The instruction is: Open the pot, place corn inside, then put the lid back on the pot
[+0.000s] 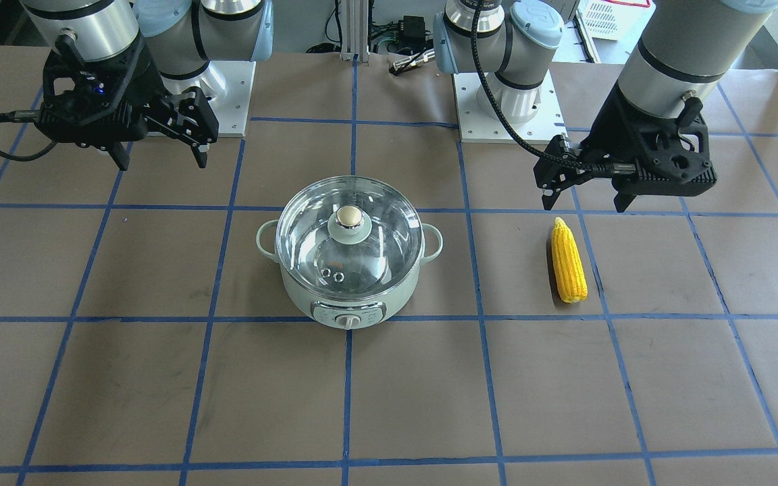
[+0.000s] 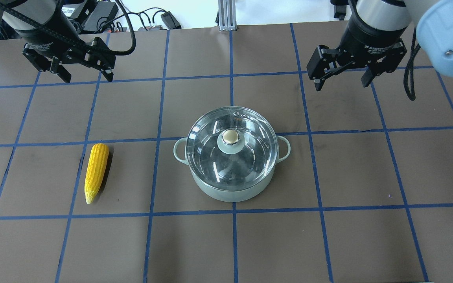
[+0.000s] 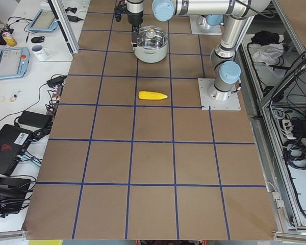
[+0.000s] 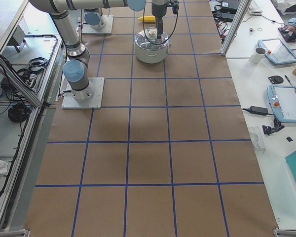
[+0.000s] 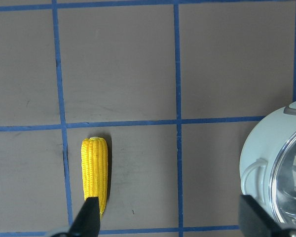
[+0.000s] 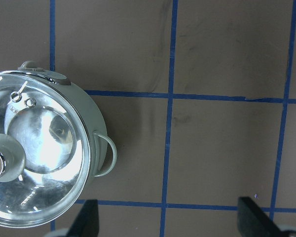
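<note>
The mint-green pot (image 2: pixel 230 193) stands at the table's middle with the glass lid (image 2: pixel 210 157) closed on it, tan knob (image 2: pixel 231 136) up. The dial faces the front camera (image 1: pixel 347 320). The yellow corn (image 2: pixel 96 167) lies flat on the robot's left of the pot, about one grid square away. My left gripper (image 2: pixel 87 78) hangs open and empty above the table, beyond the corn; its wrist view shows the corn (image 5: pixel 95 170) and the pot's edge (image 5: pixel 254 158). My right gripper (image 2: pixel 341 85) hangs open and empty, beyond and to the right of the pot; its wrist view shows the lid (image 6: pixel 44 143).
The table (image 2: pixel 368 243) is covered in brown paper with a blue tape grid. The arm base plates (image 1: pixel 507 118) stand at the robot's edge. Side benches hold tablets and mugs (image 3: pixel 41 51), off the work surface.
</note>
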Motion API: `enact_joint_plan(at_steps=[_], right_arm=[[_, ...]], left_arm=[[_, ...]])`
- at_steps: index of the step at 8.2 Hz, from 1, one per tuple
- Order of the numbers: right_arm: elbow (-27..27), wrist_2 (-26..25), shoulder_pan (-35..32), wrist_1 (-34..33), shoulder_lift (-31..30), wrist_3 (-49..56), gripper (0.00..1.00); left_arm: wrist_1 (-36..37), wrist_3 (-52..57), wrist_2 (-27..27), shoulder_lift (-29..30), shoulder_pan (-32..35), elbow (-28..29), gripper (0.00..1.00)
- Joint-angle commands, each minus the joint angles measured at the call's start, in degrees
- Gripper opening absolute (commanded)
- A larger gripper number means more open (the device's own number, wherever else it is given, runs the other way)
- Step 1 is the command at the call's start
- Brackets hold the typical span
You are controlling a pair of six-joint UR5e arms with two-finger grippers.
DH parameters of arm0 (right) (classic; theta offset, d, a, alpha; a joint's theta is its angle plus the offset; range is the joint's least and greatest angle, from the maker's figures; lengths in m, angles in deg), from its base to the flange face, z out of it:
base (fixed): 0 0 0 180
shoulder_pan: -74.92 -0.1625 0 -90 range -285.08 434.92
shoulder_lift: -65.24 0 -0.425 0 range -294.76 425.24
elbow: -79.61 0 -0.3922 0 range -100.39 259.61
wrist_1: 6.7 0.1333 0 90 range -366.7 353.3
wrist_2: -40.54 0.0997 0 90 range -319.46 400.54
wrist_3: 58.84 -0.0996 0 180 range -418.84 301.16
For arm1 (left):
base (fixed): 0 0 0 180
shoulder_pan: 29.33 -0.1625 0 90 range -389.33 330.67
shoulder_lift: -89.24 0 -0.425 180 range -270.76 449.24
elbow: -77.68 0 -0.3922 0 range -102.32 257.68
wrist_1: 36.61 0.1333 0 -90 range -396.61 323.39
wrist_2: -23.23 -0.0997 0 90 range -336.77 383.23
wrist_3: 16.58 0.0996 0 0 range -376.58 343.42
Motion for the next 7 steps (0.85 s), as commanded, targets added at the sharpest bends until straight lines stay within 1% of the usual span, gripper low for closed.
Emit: enact_joint_plan(at_steps=[1,5,7], right_arm=[[0.0,-0.1,0.0,0.1,0.1,0.0,1.0],[0.0,-0.1,0.0,0.1,0.1,0.0,1.0],[0.0,0.0,0.1,0.1,0.1,0.1,1.0]], left_arm=[[0.1,0.2,-0.1,0.0,0.0,-0.1,1.0],[1.7,3.5,0.5,0.4,-1.0,-0.4,1.0],[3.4,9.5,-0.1,2.2,-3.0,-1.5,1.0]])
